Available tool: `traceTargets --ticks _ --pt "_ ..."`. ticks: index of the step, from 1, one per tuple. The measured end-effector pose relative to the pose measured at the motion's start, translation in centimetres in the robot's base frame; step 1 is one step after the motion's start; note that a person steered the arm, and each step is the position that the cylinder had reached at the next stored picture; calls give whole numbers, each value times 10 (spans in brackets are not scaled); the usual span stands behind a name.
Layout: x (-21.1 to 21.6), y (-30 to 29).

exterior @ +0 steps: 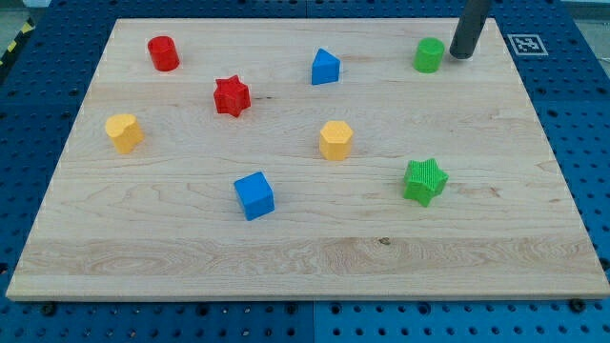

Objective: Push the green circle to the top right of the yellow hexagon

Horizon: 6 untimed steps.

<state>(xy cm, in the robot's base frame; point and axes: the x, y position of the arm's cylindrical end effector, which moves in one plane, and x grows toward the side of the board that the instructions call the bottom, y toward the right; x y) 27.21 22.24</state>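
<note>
The green circle (429, 54) stands near the view's top right of the wooden board (305, 257). The yellow hexagon (335, 140) lies near the board's middle, down and left of the green circle. My tip (462, 54) rests on the board just to the right of the green circle, a small gap apart from it. The dark rod rises from it out of the view's top.
A red circle (163, 53) and a red star (231, 96) are at the top left. A blue triangular block (325, 68), a blue cube (254, 195), a yellow block (124, 132) at the left and a green star (424, 181) also lie on the board.
</note>
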Motion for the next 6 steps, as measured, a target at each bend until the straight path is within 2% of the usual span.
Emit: traceTargets --ticks 2,4,5,6 --pt "0 -7" --pt "37 -43" --pt "31 -44" --pt "7 -44"
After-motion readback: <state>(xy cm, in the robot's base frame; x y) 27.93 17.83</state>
